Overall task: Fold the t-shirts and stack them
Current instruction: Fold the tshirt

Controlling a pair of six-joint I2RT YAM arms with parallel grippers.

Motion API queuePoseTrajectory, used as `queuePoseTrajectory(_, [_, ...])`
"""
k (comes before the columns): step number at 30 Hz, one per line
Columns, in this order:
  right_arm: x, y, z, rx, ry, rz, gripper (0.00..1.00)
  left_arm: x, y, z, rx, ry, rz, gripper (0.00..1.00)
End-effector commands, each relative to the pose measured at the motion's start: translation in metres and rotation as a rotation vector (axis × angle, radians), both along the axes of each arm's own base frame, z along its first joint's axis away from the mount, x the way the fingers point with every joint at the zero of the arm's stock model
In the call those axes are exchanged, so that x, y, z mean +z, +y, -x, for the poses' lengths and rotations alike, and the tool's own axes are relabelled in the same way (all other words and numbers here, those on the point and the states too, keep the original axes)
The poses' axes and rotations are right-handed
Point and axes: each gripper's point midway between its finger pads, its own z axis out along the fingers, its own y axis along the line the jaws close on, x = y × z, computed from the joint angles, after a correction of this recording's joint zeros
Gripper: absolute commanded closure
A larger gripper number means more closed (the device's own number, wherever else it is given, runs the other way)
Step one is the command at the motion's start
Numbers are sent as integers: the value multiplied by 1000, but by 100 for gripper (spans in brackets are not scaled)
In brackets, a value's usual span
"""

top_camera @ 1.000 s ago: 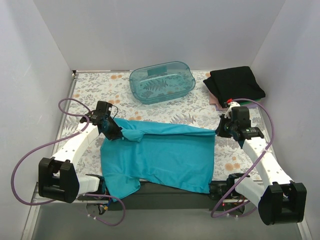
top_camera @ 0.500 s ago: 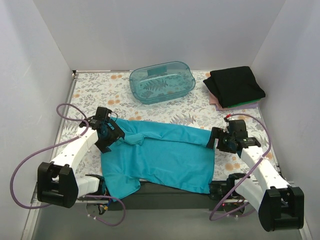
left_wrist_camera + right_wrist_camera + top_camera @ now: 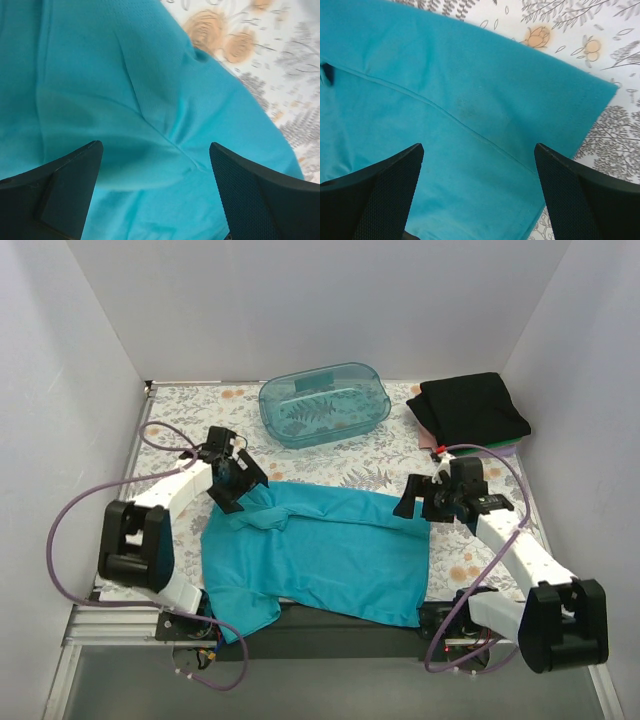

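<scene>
A teal-blue t-shirt [image 3: 320,555] lies spread on the flowered table, its near hem draped over the dark front edge. My left gripper [image 3: 238,483] stands open over its far left corner, where the cloth is bunched. My right gripper [image 3: 418,498] stands open over the far right corner. In the left wrist view the left gripper [image 3: 156,150] has only rumpled teal-blue t-shirt [image 3: 100,75] below it. In the right wrist view the right gripper [image 3: 479,150] is wide over a folded edge of the t-shirt [image 3: 445,100]. A folded black t-shirt [image 3: 473,410] tops a stack with pinkish [image 3: 428,447] and green [image 3: 507,448] ones at the far right.
A translucent teal plastic tub [image 3: 325,403] sits upright at the far middle of the table. White walls close in the left, back and right sides. Purple cables loop beside both arms. Bare flowered tablecloth [image 3: 180,410] shows at the far left.
Both grippers have opened and let go of the shirt's far edge, which now lies flat on the table. The left gripper has moved farther away; the right has shifted left.
</scene>
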Motion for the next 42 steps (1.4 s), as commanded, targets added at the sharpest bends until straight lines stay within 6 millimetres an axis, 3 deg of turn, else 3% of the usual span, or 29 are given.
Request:
queuePoseTrajectory(1, [6,15,-18,45,-50,-22,2,-21,-14,-7,-51,34,63,12])
queuePoseTrajectory(7, [-38,4,-39,-39,65,58,2,-59,8,-18,9,86,-66,12])
queuePoseTrajectory(13, [-81,-11,-73,-112,175,178,2,-81,11,-39,34,90,-85,12])
queuePoseTrajectory(17, [-87,-20,-104,-144,168,219,2,-92,22,-55,57,109,-143,12])
queuePoseTrajectory(19, [-76,-18,-132,-137,118,220,2,-86,26,-72,71,81,-166,12])
queuePoseTrajectory(21, [-66,-16,-146,-121,84,224,2,-75,29,-92,76,44,-187,12])
queuePoseTrajectory(22, [-56,-14,-154,-108,53,223,2,-61,28,-105,75,13,-187,12])
queuePoseTrajectory(23, [-46,-14,-157,-98,34,219,2,-55,29,-107,72,7,-194,12])
queuePoseTrajectory(25, [-21,-12,-160,-68,-24,218,2,-23,29,-122,82,-71,-196,12])
queuePoseTrajectory(27, [8,-11,-151,-48,-84,205,2,13,33,-122,96,-142,-198,12])
queuePoseTrajectory(29, [21,-7,-132,-35,-108,171,2,27,36,-104,110,-149,-199,11])
queuePoseTrajectory(30, [23,-7,-115,-34,-111,154,2,43,34,-97,116,-181,-188,11])
queuePoseTrajectory(32, [18,-6,-76,-38,-89,104,2,51,29,-62,109,-172,-177,11])
queuePoseTrajectory(33, [15,-3,-54,-31,-75,59,2,50,27,-38,117,-157,-161,10])
queuePoseTrajectory(34, [22,1,-20,-29,-111,-7,2,18,33,28,153,-39,-132,10])
queuePoseTrajectory(36, [15,-1,2,-51,-99,-29,2,21,39,58,222,-38,-104,10])
queuePoseTrajectory(37, [21,-1,4,-48,-117,-36,2,20,37,61,215,-22,-94,10])
queuePoseTrajectory(42, [6,2,37,-28,-60,-60,2,2,40,110,233,43,-59,10])
